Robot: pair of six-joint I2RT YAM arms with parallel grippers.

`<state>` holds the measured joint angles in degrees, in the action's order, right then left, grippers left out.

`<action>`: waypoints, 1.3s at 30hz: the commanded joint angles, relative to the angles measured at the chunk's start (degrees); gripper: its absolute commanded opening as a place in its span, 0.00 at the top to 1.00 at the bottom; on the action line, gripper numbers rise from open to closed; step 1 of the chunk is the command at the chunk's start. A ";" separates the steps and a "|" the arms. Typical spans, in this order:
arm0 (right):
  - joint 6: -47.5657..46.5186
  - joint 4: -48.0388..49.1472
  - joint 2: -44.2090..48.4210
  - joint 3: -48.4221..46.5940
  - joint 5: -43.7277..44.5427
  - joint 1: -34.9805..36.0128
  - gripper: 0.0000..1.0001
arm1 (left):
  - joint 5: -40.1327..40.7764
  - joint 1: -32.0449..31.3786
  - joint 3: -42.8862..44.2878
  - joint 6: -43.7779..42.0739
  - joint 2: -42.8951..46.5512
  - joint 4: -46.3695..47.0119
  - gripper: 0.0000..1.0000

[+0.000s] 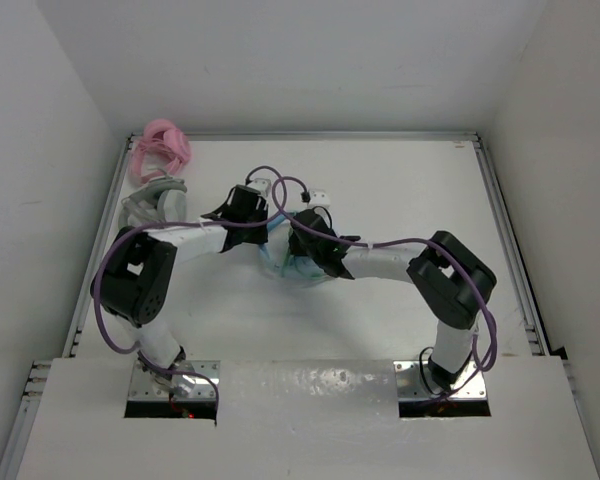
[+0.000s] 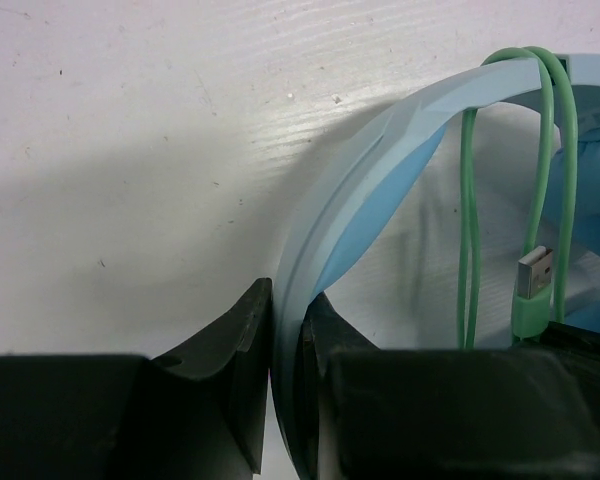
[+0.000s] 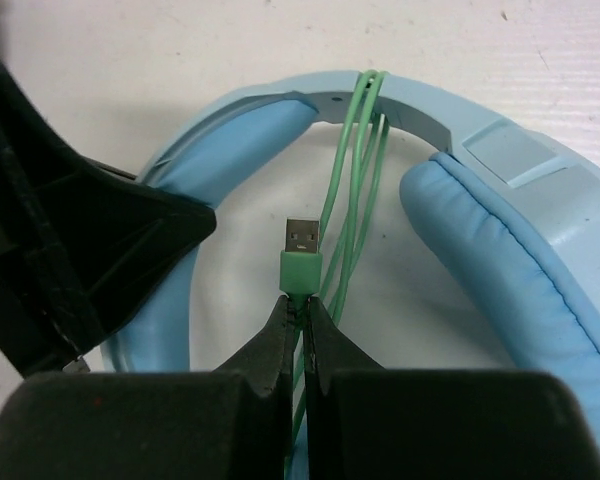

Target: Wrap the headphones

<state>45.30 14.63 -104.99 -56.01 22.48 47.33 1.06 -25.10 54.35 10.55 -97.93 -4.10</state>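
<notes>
The light blue headphones lie mid-table between both arms. My left gripper is shut on the headband, which rises in an arc from between its fingers. The thin green cable hangs in several loops over the top of the headband. My right gripper is shut on the cable just below its green USB plug, which points up inside the band. A padded ear cup sits to its right. The same plug shows at the right of the left wrist view.
Pink headphones sit in the back left corner, with grey-white headphones just in front of them, close to my left arm. A raised metal rail frames the table. My left gripper's black body fills the left of the right wrist view.
</notes>
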 commanded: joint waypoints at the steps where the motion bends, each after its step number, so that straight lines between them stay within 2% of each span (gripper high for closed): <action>1: 0.84 -9.80 -0.31 -0.60 8.72 -2.95 1.00 | -3.35 -1.62 -0.56 -0.97 4.41 -1.26 1.00; 7: 1.81 -9.71 1.18 1.16 8.02 -3.03 1.00 | -3.35 -1.97 -0.65 -0.97 5.03 -1.26 1.00; 12: 4.97 -1.72 6.81 8.89 10.82 -2.42 1.00 | -2.99 -2.06 -0.82 -0.70 5.64 -0.91 1.00; 17: 3.49 1.44 9.10 11.80 11.54 -2.42 1.00 | -3.34 -2.14 -0.91 -0.53 5.29 -0.65 1.00; 25: -1.96 -5.74 2.52 3.47 5.13 -2.42 1.00 | -4.31 -2.58 -0.65 -1.40 5.29 -0.47 1.00; 28: -6.27 -14.70 -4.59 -9.42 -0.41 -2.42 1.00 | -5.01 -3.29 -0.38 -1.93 5.12 -0.30 1.00; 30: -6.71 -17.09 -7.42 -12.19 -3.49 -2.42 1.00 | -5.10 -3.37 -0.03 -2.11 5.21 -0.73 1.00; 35: -7.50 -8.50 -5.76 -7.72 -4.55 -2.42 1.00 | -4.31 -3.46 -0.47 -2.29 5.21 -0.47 1.00; 39: -13.82 5.18 -0.67 -0.27 -5.52 -2.42 1.00 | -5.19 -3.46 0.58 -1.93 2.49 -1.00 1.00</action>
<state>38.52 9.37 -108.97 -60.75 14.41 46.63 2.31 -27.09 53.89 9.23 -96.60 -4.21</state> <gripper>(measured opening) 0.003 0.128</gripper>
